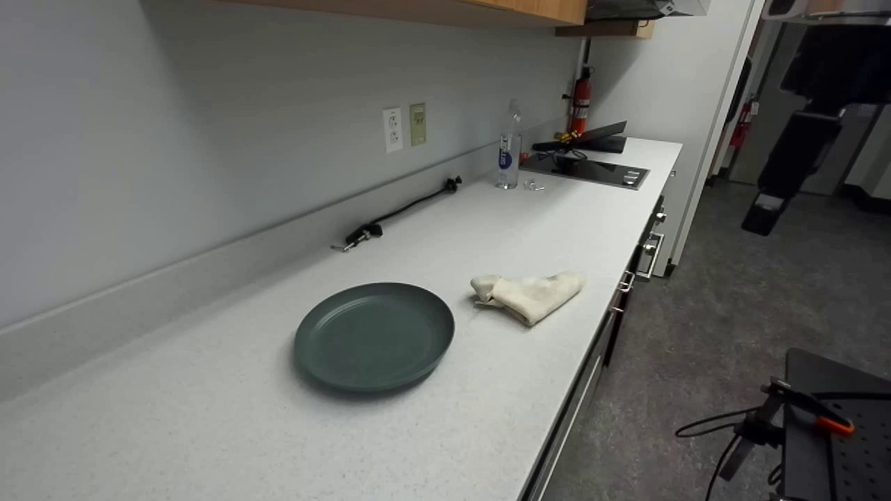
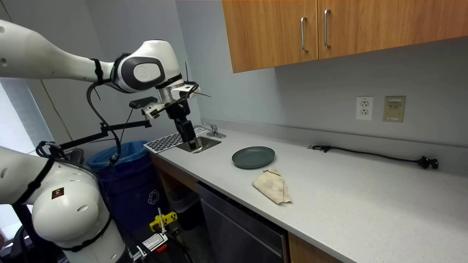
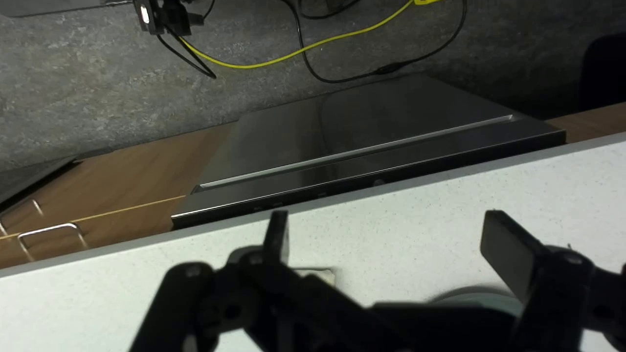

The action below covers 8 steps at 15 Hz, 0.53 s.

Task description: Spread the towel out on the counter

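Observation:
The cream towel (image 1: 532,296) lies crumpled and folded over on itself on the pale speckled counter (image 1: 480,410), close to the front edge. It also shows as a bunched towel (image 2: 270,185) in an exterior view. Only a corner of the towel (image 3: 327,275) peeks out behind a finger in the wrist view; the rest is hidden there. My gripper (image 3: 384,232) is open, its fingers wide apart with nothing between them. In both exterior views the gripper (image 2: 194,145) hangs in the air, apart from the towel and above counter height.
A dark green round plate (image 1: 374,337) sits beside the towel. A black cable-like arm (image 2: 373,153) lies along the backsplash. Farther along stand a water bottle (image 1: 510,149) and a cooktop (image 1: 585,171). The sink (image 2: 206,144) is at the opposite end. Wooden cabinets (image 2: 272,34) hang above.

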Each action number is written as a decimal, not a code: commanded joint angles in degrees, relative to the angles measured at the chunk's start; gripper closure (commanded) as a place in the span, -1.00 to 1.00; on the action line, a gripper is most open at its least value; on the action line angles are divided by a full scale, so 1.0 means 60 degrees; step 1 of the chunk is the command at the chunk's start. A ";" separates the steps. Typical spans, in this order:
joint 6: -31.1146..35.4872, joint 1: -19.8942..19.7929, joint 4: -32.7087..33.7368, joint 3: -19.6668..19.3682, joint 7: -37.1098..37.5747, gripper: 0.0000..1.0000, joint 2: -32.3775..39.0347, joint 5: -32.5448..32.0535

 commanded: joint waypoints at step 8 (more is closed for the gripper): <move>0.0413 0.0322 0.2359 0.0197 -0.0437 -1.00 0.2828 -0.0861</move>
